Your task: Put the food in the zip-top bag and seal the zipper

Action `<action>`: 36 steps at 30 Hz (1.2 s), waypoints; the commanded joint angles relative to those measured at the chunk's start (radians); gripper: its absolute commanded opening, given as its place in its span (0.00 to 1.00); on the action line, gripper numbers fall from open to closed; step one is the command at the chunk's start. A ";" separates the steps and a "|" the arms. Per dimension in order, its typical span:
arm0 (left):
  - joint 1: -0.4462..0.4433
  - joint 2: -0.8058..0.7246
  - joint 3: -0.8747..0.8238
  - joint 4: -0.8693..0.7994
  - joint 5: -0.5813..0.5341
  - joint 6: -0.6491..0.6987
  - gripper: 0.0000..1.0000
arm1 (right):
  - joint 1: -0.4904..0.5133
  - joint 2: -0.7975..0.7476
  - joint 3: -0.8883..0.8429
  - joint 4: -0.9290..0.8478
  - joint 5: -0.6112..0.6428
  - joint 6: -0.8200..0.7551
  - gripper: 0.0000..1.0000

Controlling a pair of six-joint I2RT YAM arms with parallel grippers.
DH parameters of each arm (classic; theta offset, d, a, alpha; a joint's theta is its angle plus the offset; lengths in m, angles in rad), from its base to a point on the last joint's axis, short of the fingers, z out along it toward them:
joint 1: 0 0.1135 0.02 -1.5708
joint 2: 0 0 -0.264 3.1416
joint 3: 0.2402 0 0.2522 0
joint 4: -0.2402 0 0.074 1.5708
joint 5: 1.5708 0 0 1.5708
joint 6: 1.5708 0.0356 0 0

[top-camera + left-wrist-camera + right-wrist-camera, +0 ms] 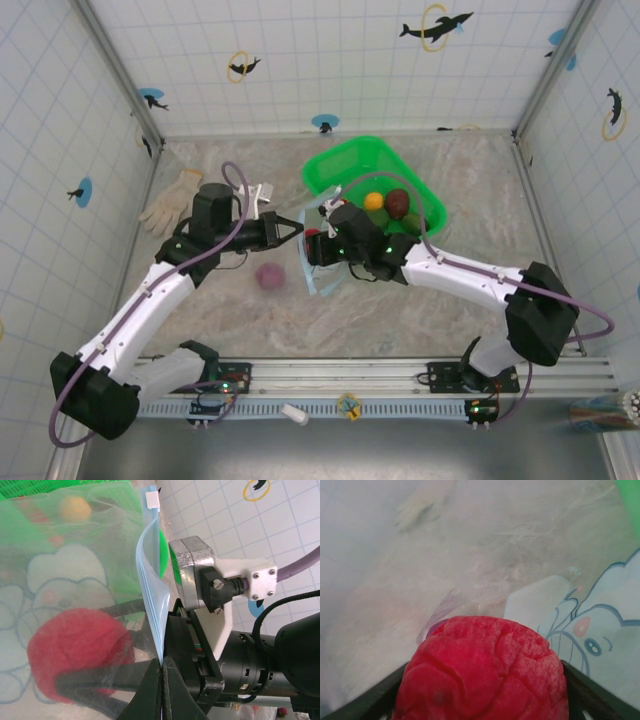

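One bag [80, 595], one basket [340, 165], one glove [172, 203], perhaps seven toy foods [398, 203].

knobbly red food [482, 675] inside clear blue-tinted zip-top bag [149, 590]

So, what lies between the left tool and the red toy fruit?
The zip-top bag's clear wall; in the left wrist view the red toy fruit sits behind it.

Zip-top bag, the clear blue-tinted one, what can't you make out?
Top external: mouth of the clear blue-tinted bag, covered by left gripper and right gripper.
Left wrist: lower end of the light-blue zipper, hidden between the fingers.
Right wrist: bag interior, blocked by bumpy red toy food.
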 commanded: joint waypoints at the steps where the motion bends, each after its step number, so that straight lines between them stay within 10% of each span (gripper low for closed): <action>1: -0.002 -0.023 0.014 -0.006 -0.010 0.023 0.00 | 0.003 0.025 0.052 0.031 0.023 0.019 0.88; 19: 0.000 -0.034 0.019 -0.064 -0.176 0.030 0.00 | 0.005 -0.111 0.053 0.022 -0.002 -0.038 0.81; 36: 0.004 -0.051 0.042 -0.147 -0.341 0.076 0.00 | -0.087 -0.284 0.077 -0.324 0.307 -0.100 0.75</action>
